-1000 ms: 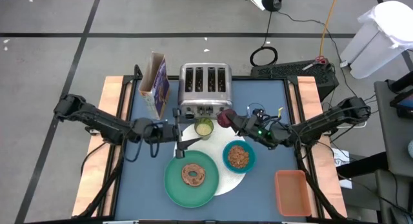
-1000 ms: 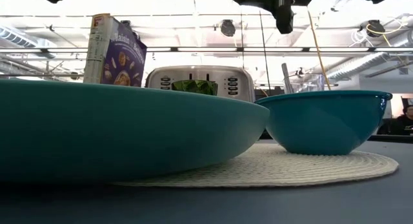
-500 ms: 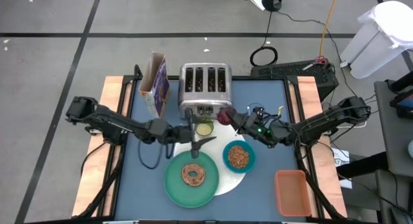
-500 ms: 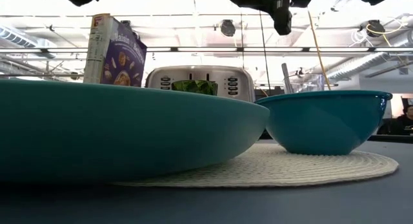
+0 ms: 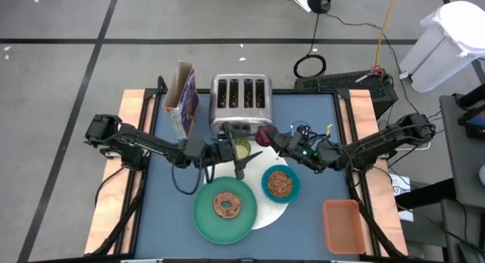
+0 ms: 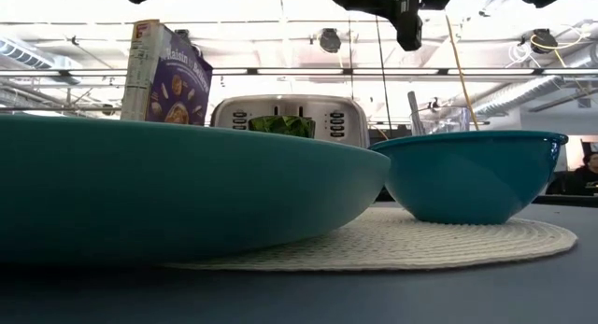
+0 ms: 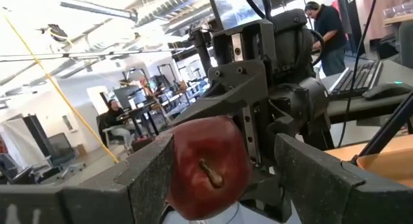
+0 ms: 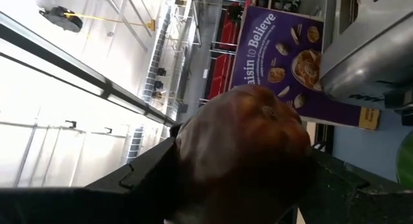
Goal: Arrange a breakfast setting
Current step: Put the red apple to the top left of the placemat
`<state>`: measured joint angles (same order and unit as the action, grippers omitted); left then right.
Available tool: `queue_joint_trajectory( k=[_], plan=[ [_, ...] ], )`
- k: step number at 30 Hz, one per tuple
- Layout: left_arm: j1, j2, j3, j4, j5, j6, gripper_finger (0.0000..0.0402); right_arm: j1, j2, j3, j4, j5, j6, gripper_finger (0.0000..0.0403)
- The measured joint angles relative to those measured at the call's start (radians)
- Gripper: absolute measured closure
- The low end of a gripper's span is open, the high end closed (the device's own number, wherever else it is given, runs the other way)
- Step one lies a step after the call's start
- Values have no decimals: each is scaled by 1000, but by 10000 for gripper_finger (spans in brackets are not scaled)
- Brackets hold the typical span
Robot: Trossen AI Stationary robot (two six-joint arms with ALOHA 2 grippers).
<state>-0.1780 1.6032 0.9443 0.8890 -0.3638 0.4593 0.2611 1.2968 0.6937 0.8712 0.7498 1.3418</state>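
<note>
Two dark grippers meet above the table just in front of the silver four-slot toaster [image 5: 240, 100]: the right gripper [image 5: 270, 139] is clamped on the dark red apple [image 5: 264, 136], and the left gripper [image 5: 244, 148] brackets that fruit with fingers [image 7: 151, 169] spread wide; the brown ring pastry [image 5: 226, 205] lies on the round green plate [image 5: 198, 211]

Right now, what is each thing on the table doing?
dark red fruit: in the air, gripped by right gripper
left gripper: open, fingers either side of the fruit
green plate: holds brown ring pastry
teal bowl: filled with brown bits
cereal box: upright
</note>
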Motion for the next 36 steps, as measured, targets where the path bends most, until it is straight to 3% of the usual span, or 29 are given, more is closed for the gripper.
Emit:
queue_joint_trajectory(
  k=[7,19,30,36],
  plan=[
    [0,0,0,0,45,-21,120,0,0,0,-1,0,0,149],
    [1,0,0,-2,49,-35,29,0,0,0,0,0,0,149],
    [25,0,0,-3,48,-29,25,0,0,0,0,5,24,149],
    [54,-1,0,-5,48,-99,25,0,0,0,1,8,27,149]
  ],
)
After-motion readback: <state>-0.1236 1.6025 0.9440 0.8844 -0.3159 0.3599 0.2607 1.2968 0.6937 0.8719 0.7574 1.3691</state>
